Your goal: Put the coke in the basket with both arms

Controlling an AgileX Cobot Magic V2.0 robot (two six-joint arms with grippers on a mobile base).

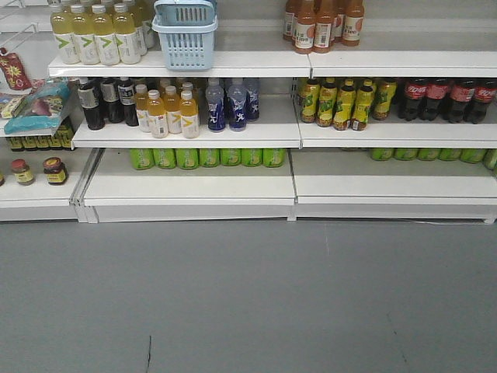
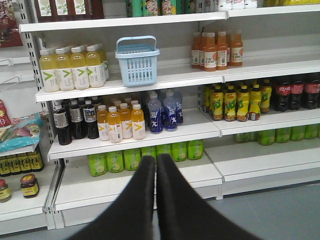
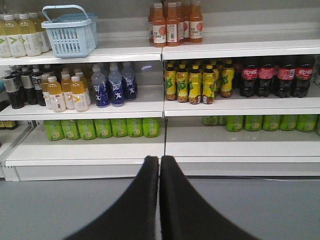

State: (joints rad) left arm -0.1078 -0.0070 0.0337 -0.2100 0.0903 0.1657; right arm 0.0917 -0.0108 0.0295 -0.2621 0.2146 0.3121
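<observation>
The white shelving (image 1: 186, 186) fills the upper half of the front view, with bare grey floor (image 1: 248, 303) between it and the robot. I judge the task to be at its opening step, since neither arm is near the stock and nothing is held. The pale blue basket (image 1: 185, 43) stands upright on an upper shelf at 11 o'clock, and no coke shows in it. The coke (image 3: 275, 75), a row of at least 4 dark bottles with red labels, stands at 2 o'clock in the right wrist view, 1 shelf lower than the basket and well apart from it. The left gripper (image 2: 155, 159) and the right gripper (image 3: 159, 159) each sit at 6 o'clock of their own views, their 2 black fingers pressed together and pinching nothing. The next move probably calls for the right arm to spread its fingers and reach toward 2 o'clock for a bottle, while the left goes for the basket. The yellow-labelled tea bottles (image 3: 197, 82) stand just beside the coke at its 9 o'clock. The shelf above seems to leave little room over the caps. Pale yellow drink bottles (image 2: 72, 67) stand near the basket's 9 o'clock side.
</observation>
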